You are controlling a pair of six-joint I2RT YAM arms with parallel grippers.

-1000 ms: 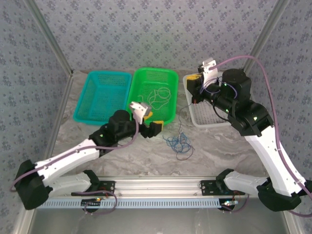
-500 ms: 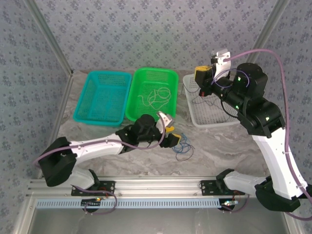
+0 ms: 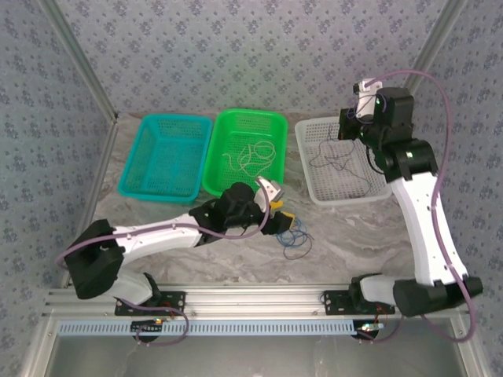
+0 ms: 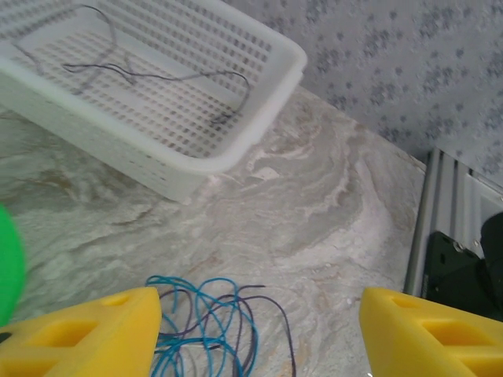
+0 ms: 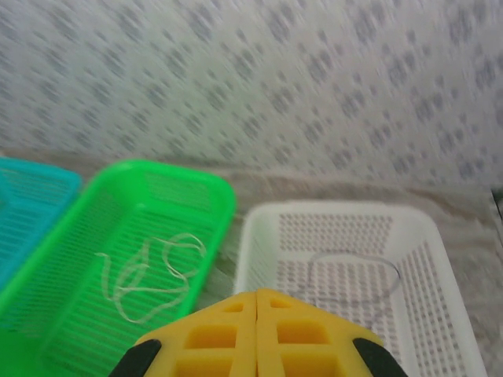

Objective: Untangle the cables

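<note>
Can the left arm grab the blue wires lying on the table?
Probably yes. On the left arm the jaws stand open right by the blue wires, and nothing lies in between.

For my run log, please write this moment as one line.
left claw: open over blue cables; right claw: shut, raised; dark cable: in white basket

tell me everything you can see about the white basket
The white basket is a shallow rectangular tray of what looks like plastic, with rounded corners and slotted walls and floor. It sits flat and upright on the marbled table, at the far right, beside the green basket with a gap between them. A thin dark cable lies loose on its floor. The shut right tool hangs above it, seemingly clear of it.
</note>
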